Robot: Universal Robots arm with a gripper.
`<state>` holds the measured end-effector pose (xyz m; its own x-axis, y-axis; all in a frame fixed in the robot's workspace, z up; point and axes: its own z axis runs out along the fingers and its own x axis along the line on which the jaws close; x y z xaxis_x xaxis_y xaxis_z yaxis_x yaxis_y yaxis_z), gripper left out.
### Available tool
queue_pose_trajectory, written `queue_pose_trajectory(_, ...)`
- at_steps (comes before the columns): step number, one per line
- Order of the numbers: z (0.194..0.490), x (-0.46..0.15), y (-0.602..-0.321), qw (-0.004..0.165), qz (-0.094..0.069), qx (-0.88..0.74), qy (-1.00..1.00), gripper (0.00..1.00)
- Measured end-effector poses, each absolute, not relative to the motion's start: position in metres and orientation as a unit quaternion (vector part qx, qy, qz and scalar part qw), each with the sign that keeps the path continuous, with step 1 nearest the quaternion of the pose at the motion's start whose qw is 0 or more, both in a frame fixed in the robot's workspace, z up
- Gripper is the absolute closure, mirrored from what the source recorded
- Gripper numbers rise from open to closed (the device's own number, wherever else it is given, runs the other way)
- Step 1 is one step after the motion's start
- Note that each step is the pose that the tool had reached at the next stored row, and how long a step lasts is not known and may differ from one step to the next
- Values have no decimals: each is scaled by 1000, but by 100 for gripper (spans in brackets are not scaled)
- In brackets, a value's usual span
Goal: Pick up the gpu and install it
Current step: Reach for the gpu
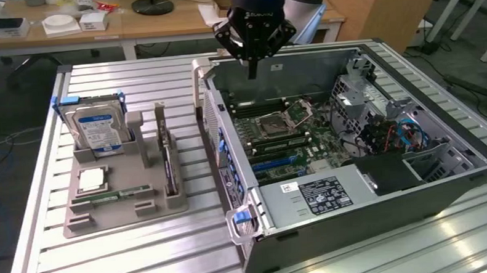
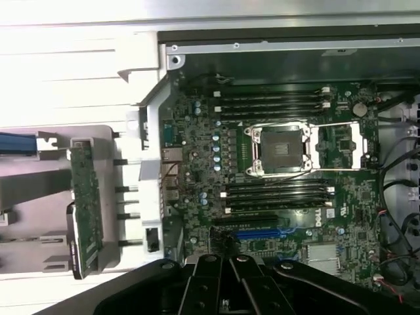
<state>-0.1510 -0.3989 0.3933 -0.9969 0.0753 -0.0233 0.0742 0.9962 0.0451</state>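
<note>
My end effector (image 1: 252,73) hangs over the open computer case (image 1: 369,196), pointing down. It looks clenched to a single narrow tip with nothing in it. In the wrist view it (image 2: 225,260) sits above the motherboard (image 2: 275,164), near the blue expansion slot (image 2: 261,233), which is empty as far as I can see. The gpu (image 1: 169,170) stands on edge in the grey holder (image 1: 115,210) on the bench (image 1: 126,80), just outside the case wall and well apart from the end effector. So I judge nothing done yet: both the pick and the install remain. A hard drive (image 1: 97,127) and a cpu chip (image 1: 92,179) share that holder. I see the gpu (image 2: 85,203) only edge-on, so its cooler and bracket are hard to make out. The end effector's body covers the lower slots.
</note>
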Motion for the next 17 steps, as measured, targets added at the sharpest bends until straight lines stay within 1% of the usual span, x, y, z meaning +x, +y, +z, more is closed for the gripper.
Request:
queue_pose_trajectory(6, 393, -172, -399, 13, 22, 37, 999, 90)
queue_pose_trajectory(17, 393, -173, -399, 13, 22, 37, 999, 90)
